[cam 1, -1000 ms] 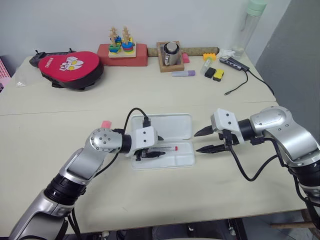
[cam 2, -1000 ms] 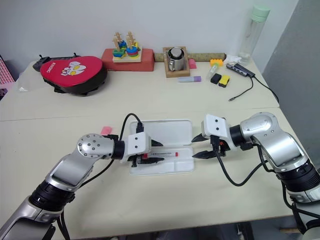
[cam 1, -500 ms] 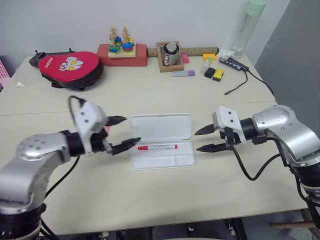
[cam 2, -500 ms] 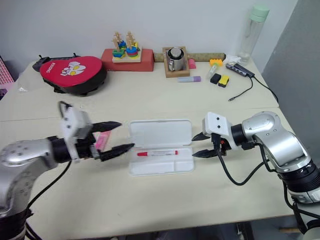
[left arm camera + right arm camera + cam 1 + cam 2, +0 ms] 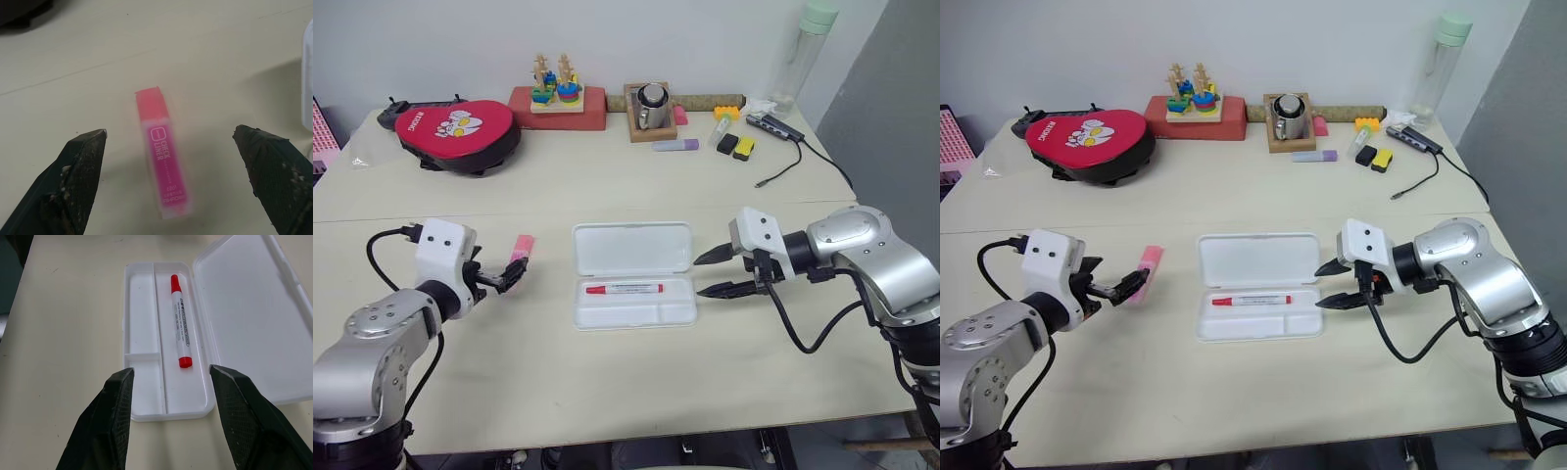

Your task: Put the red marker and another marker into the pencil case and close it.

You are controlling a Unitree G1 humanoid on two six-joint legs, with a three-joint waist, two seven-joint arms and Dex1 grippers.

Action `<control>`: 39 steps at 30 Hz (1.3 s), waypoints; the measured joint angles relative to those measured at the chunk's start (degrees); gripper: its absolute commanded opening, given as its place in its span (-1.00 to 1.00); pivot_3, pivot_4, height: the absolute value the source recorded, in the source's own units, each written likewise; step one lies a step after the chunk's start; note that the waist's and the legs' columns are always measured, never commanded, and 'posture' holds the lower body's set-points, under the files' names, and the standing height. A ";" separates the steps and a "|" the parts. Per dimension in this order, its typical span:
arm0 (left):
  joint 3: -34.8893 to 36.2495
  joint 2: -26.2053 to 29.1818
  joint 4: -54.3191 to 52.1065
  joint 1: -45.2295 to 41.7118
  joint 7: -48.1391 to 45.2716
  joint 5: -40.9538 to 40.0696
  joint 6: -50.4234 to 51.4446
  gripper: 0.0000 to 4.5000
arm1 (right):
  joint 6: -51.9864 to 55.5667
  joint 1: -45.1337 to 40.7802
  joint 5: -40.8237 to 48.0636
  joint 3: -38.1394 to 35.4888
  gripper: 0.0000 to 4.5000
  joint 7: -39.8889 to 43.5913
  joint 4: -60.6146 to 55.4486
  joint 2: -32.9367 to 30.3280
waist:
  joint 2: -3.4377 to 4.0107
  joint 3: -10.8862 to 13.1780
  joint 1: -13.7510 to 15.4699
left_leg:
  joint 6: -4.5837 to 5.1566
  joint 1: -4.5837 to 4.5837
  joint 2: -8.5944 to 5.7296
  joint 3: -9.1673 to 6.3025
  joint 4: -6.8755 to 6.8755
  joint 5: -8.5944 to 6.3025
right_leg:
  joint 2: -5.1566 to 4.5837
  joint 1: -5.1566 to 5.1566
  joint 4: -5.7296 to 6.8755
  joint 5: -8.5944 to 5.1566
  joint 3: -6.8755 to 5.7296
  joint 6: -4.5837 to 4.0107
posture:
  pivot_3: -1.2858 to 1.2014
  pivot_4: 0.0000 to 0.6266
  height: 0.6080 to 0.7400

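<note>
My left gripper (image 5: 168, 139) has swung away from the open white plastic pencil case (image 5: 680, 313), where the slim red-capped marker (image 5: 624, 289) now lies, and gapes over the flat pink highlighter (image 5: 163, 158) on the table. My right gripper (image 5: 717, 273) stays parted, empty, beside the case.

The pencil case (image 5: 633, 274) is lying open in the middle of the bench (image 5: 607, 382), its lid folded back on the far side and its tray on the near side. The red marker (image 5: 624, 289) is lying lengthwise in the tray's far compartment. The pink highlighter (image 5: 520, 248) is resting on the bench well left of the case. The left pincer (image 5: 506, 278) is sitting just near and left of the highlighter, pointing at it, apart from it. The right pincer (image 5: 713, 273) is sitting just right of the case, pointing left. A pouch (image 5: 455, 132), a stacking toy (image 5: 554, 83), a cup (image 5: 651, 103) and a bottle (image 5: 803, 54) are standing along the far edge.
</note>
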 measured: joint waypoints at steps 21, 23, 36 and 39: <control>-5.83 -4.00 16.65 -7.38 2.57 2.87 -2.06 0.81 | -0.20 0.10 -0.10 0.11 0.14 0.02 0.13 -0.01 | -0.02 -0.01 -0.11 | -0.01 -0.01 -0.02 0.01 0.01 0.01 | -0.02 -0.01 0.01 0.03 0.00 0.01 | 0.03 -0.52 1.00; -5.87 -3.72 17.27 -7.76 2.79 3.16 -2.01 0.68 | -0.25 0.10 -0.10 0.11 0.14 0.02 0.13 -0.01 | -0.01 -0.01 -0.11 | -0.01 0.00 -0.01 0.00 0.01 0.01 | -0.01 -0.01 0.02 0.03 0.00 0.02 | 0.03 -0.52 1.00; -6.15 -3.40 18.33 -8.12 3.05 4.23 -2.73 -0.47 | -0.70 0.10 -0.20 0.11 0.14 -0.09 0.13 -0.02 | -0.01 -0.01 -0.11 | -0.02 0.01 -0.01 0.01 0.01 0.01 | -0.01 -0.01 0.04 0.03 0.01 0.01 | 0.03 -0.52 1.00; -6.25 -3.40 18.40 -8.12 3.05 4.31 -2.92 -0.47 | -0.70 0.10 -0.39 0.11 0.14 -0.09 0.13 -0.01 | -0.01 -0.01 -0.11 | -0.03 0.01 -0.01 0.00 0.01 0.02 | -0.02 -0.01 0.05 0.03 0.01 0.01 | 0.03 -0.52 1.00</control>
